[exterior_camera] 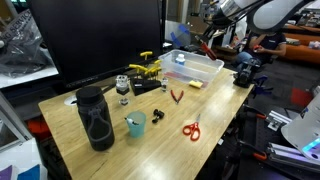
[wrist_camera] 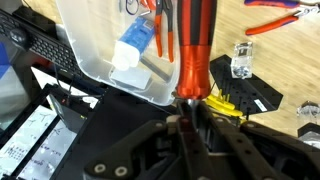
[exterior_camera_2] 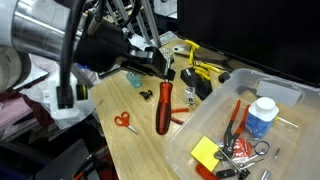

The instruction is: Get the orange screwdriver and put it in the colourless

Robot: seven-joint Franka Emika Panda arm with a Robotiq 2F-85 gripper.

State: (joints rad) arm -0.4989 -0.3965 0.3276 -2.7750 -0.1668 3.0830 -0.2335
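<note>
My gripper (exterior_camera_2: pixel 160 70) is shut on the metal shaft of the orange screwdriver (exterior_camera_2: pixel 163 106) and holds it in the air, handle pointing down. In the wrist view the fingers (wrist_camera: pixel 186 118) close just below the red-orange handle (wrist_camera: pixel 195 45), which reaches over the edge of the clear plastic tub (wrist_camera: pixel 88 40). In an exterior view the screwdriver hangs just beside the near corner of the tub (exterior_camera_2: pixel 292 95), above the wooden table. The tub also shows at the table's far end in an exterior view (exterior_camera: pixel 208 65), with the gripper (exterior_camera: pixel 207 40) above it.
The tub holds a white bottle with a blue label (exterior_camera_2: pixel 262 115), a yellow pad (exterior_camera_2: pixel 207 150) and small tools. On the table lie orange-handled scissors (exterior_camera: pixel 191 129), red pliers (exterior_camera: pixel 176 96), yellow T-handle hex keys (exterior_camera: pixel 148 68), a teal cup (exterior_camera: pixel 135 123) and a black bottle (exterior_camera: pixel 95 118).
</note>
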